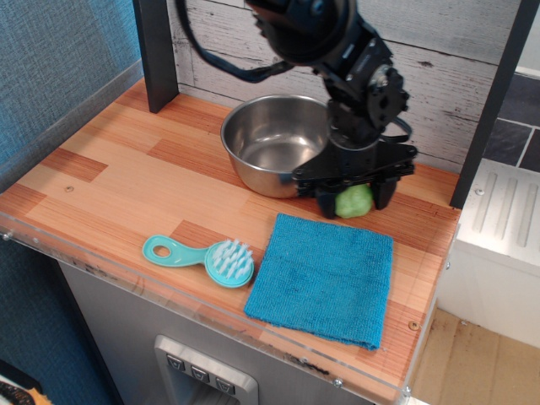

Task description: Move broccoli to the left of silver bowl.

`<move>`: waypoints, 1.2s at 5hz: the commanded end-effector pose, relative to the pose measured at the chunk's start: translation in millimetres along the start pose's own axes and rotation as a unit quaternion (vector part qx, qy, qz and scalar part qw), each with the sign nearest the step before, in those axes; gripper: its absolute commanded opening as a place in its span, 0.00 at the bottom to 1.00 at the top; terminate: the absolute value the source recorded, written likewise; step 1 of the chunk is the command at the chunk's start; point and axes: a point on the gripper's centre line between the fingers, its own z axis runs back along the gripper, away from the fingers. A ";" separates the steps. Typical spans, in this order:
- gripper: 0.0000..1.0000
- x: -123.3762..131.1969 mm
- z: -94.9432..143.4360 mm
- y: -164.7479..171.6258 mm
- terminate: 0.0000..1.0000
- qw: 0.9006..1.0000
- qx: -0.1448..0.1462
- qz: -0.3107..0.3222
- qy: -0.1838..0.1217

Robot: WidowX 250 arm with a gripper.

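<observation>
Whitewashed plank wall (472, 59) behind wooden counter (118, 181)

A single fixed camera stands off the front of the wooden counter (118, 181), raised and tilted down, so it looks across the near plexiglass edge toward the whitewashed plank wall (447, 76) behind the gripper (354, 201). It sits at middle range: the whole countertop fits in view, with the gripper right of centre, the blue cloth (325, 278) nearer the lens than the gripper and the silver bowl (270, 143) to the gripper's left in the picture. With only this one view there is no second angle, so the far side of the arm and gripper stays hidden.
</observation>
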 end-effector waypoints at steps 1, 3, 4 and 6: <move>0.00 1.1 17.6 -17.5 0.00 1.000 -0.022 -0.008 -0.018; 0.00 16.4 68.0 -43.7 0.00 0.997 -0.069 -0.013 -0.041; 0.00 29.2 106.7 -38.8 0.00 0.994 -0.091 -0.006 -0.063; 0.00 73.0 143.2 22.8 0.00 0.991 -0.089 0.053 -0.080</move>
